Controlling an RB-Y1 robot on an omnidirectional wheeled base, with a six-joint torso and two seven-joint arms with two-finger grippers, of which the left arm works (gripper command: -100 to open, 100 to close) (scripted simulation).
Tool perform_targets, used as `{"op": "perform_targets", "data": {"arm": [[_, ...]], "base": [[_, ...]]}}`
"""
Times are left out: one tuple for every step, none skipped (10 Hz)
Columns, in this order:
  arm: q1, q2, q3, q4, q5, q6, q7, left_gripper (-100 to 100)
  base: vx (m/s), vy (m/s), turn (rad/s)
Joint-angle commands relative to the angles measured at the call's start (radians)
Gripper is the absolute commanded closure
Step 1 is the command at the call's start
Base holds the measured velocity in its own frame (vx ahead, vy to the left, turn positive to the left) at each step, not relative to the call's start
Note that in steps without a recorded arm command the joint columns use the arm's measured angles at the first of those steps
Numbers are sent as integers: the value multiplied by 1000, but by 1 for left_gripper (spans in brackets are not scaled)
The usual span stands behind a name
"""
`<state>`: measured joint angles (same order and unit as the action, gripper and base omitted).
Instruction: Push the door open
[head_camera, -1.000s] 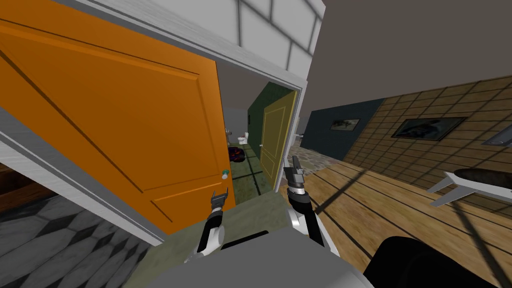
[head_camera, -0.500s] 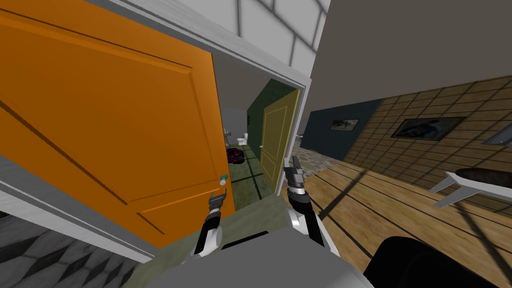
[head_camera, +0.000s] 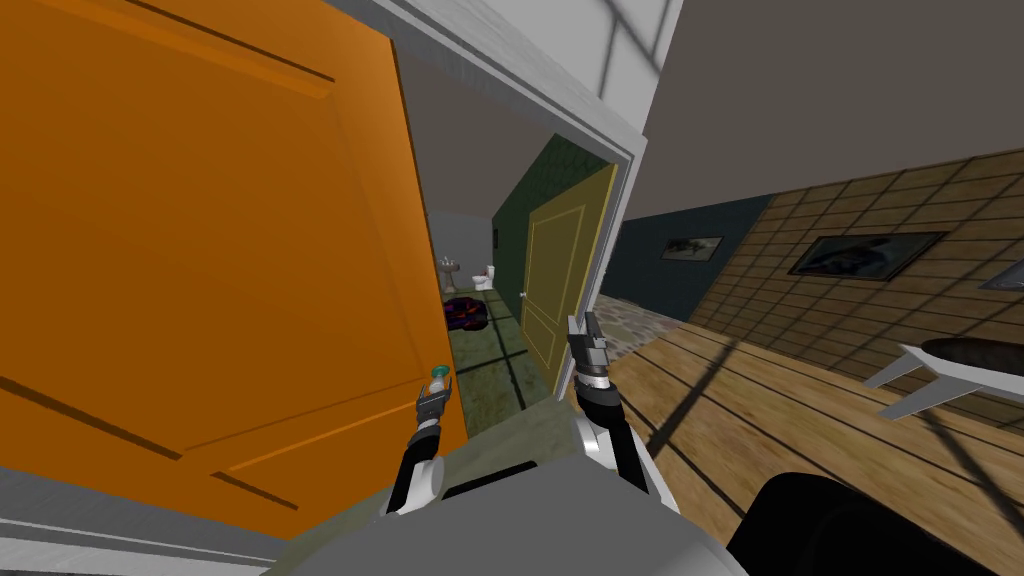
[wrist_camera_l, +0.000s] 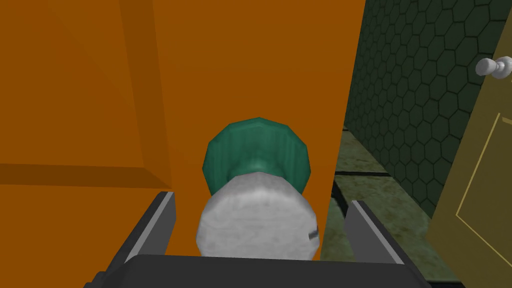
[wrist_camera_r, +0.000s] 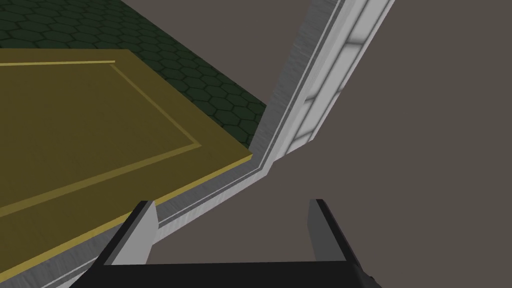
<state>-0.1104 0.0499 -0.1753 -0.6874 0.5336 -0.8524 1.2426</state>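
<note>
Orange panelled door (head_camera: 200, 250): rigid, likely swings lightly; push near its white round knob on green collar (wrist_camera_l: 257, 225), twelve o'clock of left gripper (wrist_camera_l: 260, 205), whose spread fingers (wrist_camera_l: 156, 225) flank it.

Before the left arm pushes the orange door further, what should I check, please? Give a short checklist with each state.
1. Left gripper open: ok, fingers either side of the knob.
2. Knob centred between them: ok.
3. Contact with the orange door: cannot tell.
4. Door ajar: ok, green floor shows past its edge.
5. Right gripper apart from the door: ok, open.
</note>
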Motion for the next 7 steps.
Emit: {"op": "perform_targets", "data": {"arm": [[0, 0, 0, 0, 0, 0, 0, -100], [0, 0, 0, 0, 0, 0, 0, 100], [0, 0, 0, 0, 0, 0, 0, 100], [0, 0, 0, 0, 0, 0, 0, 100], [0, 0, 0, 0, 0, 0, 0, 100], [0, 0, 0, 0, 0, 0, 0, 100], [0, 0, 0, 0, 0, 0, 0, 100]], "base": [[92, 21, -8], [-13, -3, 15], [-28, -4, -8], [-14, -1, -12], [0, 0, 0], [0, 0, 0], [0, 0, 0]]}}
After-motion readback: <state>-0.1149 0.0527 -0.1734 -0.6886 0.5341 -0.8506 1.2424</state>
